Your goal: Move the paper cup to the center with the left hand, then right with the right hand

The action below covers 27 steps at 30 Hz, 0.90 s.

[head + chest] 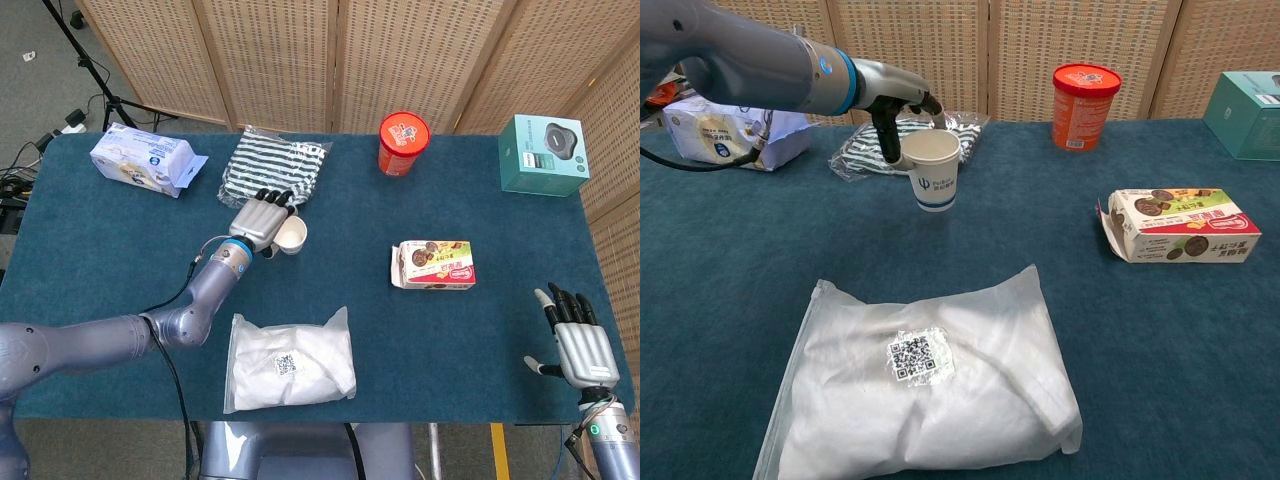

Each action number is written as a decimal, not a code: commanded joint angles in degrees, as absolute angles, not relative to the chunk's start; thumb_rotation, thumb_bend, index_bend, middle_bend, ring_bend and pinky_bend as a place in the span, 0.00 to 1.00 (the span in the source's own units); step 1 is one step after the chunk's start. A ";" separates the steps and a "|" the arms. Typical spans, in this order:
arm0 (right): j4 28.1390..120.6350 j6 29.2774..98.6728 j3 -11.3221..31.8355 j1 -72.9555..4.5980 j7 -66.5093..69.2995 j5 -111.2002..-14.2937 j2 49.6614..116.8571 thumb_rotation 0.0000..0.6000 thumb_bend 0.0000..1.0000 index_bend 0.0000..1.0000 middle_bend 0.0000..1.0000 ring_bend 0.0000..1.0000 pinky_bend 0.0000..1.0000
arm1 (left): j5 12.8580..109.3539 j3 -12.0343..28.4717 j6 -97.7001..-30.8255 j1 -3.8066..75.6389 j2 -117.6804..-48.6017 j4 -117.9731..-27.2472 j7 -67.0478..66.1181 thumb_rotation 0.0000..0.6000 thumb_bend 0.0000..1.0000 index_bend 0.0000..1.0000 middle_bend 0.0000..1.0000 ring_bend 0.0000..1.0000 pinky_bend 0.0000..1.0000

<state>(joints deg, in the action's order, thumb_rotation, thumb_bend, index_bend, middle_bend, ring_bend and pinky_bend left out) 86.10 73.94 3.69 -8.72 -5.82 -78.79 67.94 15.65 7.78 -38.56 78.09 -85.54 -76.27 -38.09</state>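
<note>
near edge, middle: white translucent plastic bag with a QR label [925, 400] lies flat, its near end at the table's front edge; it fills the near-centre strip.
near edge, right: right hand [578, 343] at the front right corner, fingers straight and spread apart, holding nothing; not seen in the chest view.
table: dark blue-green carpeted tabletop [480, 330]; bare stretch between the bag and the right hand, and another along the left side in front of the left arm.
right-centre: opened snack carton with chocolate biscuit print [1180, 225] lies on its side, flap end towards the centre, well apart from the cup.
cup: white paper cup with a blue logo [933, 171] sits upright near the table centre, mouth up, just in front of the striped bag; whether its base touches the cloth I cannot tell.
left hand: left hand [262, 219] wrapped on the cup from behind and its left, fingers curled round the rim and wall; forearm runs back towards the near left corner.
behind cup: black-and-white striped cloth in a clear bag [273, 167], just beside the hand's knuckles.
far left: blue-and-white soft tissue pack [146, 159].
far centre: red cylindrical tub with a red lid [1085, 106], upright.
far right: teal box with a device picture [543, 154] at the far right corner.
backdrop: woven rattan screen panels [330, 60] behind the far edge.
</note>
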 commanded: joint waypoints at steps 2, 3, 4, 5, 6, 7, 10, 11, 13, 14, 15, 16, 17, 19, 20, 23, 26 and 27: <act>85.96 74.16 3.71 -8.57 -5.44 -78.71 67.86 1.00 0.13 0.00 0.00 0.00 0.00 | 15.70 6.97 -37.61 79.27 -87.12 -74.56 -38.18 1.00 0.38 0.31 0.00 0.00 0.00; 85.94 74.25 3.68 -8.52 -5.35 -78.77 67.82 1.00 0.13 0.00 0.00 0.00 0.00 | 15.68 7.01 -37.32 79.42 -87.36 -74.49 -37.92 1.00 0.37 0.31 0.00 0.00 0.00; 85.94 74.29 3.70 -8.53 -5.25 -78.79 67.75 1.00 0.13 0.00 0.00 0.00 0.00 | 15.62 6.95 -37.18 79.53 -87.46 -74.40 -37.72 1.00 0.36 0.31 0.00 0.00 0.00; 85.98 74.30 3.64 -8.49 -5.19 -78.83 67.73 1.00 0.13 0.00 0.00 0.00 0.00 | 15.57 6.86 -37.07 79.65 -87.54 -74.35 -37.57 1.00 0.34 0.31 0.00 0.00 0.00; 85.99 74.37 3.62 -8.45 -5.12 -78.85 67.71 1.00 0.13 0.00 0.00 0.00 0.00 | 15.57 6.71 -37.01 79.77 -87.58 -74.34 -37.50 1.00 0.33 0.31 0.00 0.00 0.00; 86.00 74.51 3.63 -8.39 -4.99 -78.88 67.68 1.00 0.13 0.00 0.00 0.00 0.00 | 15.57 6.53 -37.03 79.92 -87.65 -74.33 -37.38 1.00 0.31 0.30 0.00 0.00 0.00; 86.00 74.78 3.68 -8.31 -4.76 -78.96 67.60 1.00 0.13 0.00 0.00 0.00 0.00 | 15.65 6.09 -37.48 80.17 -87.74 -74.43 -37.26 1.00 0.25 0.24 0.00 0.00 0.00; 86.01 74.87 3.67 -8.28 -4.70 -79.01 67.59 1.00 0.13 0.00 0.00 0.00 0.00 | 15.65 5.95 -37.65 80.24 -87.73 -74.48 -37.23 1.00 0.23 0.20 0.00 0.00 0.00; 86.04 74.98 3.65 -8.24 -4.63 -79.10 67.55 1.00 0.13 0.00 0.00 0.00 0.00 | 15.52 5.66 -37.99 80.35 -87.70 -74.62 -37.27 1.00 0.22 0.17 0.00 0.00 0.00; 86.03 75.00 3.63 -8.24 -4.59 -79.14 67.55 1.00 0.13 0.00 0.00 0.00 0.00 | 15.43 5.51 -38.16 80.40 -87.66 -74.68 -37.28 1.00 0.22 0.15 0.00 0.00 0.00; 86.04 75.07 3.63 -8.23 -4.59 -79.19 67.55 1.00 0.13 0.00 0.00 0.00 0.00 | 15.32 5.30 -38.40 80.40 -87.60 -74.72 -37.32 1.00 0.22 0.12 0.00 0.00 0.00; 86.05 75.12 3.62 -8.22 -4.58 -79.24 67.55 1.00 0.13 0.00 0.00 0.00 0.00 | 15.24 5.16 -38.54 80.44 -87.56 -74.79 -37.33 1.00 0.21 0.11 0.00 0.00 0.00; 86.05 75.17 3.61 -8.21 -4.57 -79.28 67.55 1.00 0.13 0.00 0.00 0.00 0.00 | 15.19 5.05 -38.63 80.46 -87.53 -74.84 -37.36 1.00 0.21 0.08 0.00 0.00 0.00; 86.07 75.34 3.61 -8.18 -4.58 -79.39 67.55 1.00 0.13 0.00 0.00 0.00 0.00 | 14.99 4.75 -38.78 80.48 -87.42 -74.90 -37.43 1.00 0.20 0.05 0.00 0.00 0.00; 86.09 75.41 3.59 -8.15 -4.59 -79.44 67.56 1.00 0.13 0.00 0.00 0.00 0.00 | 14.92 4.64 -38.90 80.48 -87.37 -75.00 -37.41 1.00 0.20 0.04 0.00 0.00 0.00; 86.11 75.44 3.56 -8.15 -4.68 -79.48 67.59 1.00 0.13 0.00 0.00 0.00 0.00 | 14.94 4.63 -39.22 80.33 -87.15 -75.28 -37.05 1.00 0.20 0.01 0.00 0.00 0.00; 86.13 75.38 3.54 -8.18 -4.73 -79.47 67.61 1.00 0.13 0.00 0.00 0.00 0.00 | 15.47 4.93 -39.66 79.92 -86.78 -75.66 -36.23 1.00 0.20 0.00 0.00 0.00 0.00; 86.13 75.34 3.53 -8.20 -4.79 -79.47 67.62 1.00 0.13 0.00 0.00 0.00 0.00 | 15.88 5.15 -39.94 79.65 -86.53 -75.90 -35.75 1.00 0.20 0.00 0.00 0.00 0.00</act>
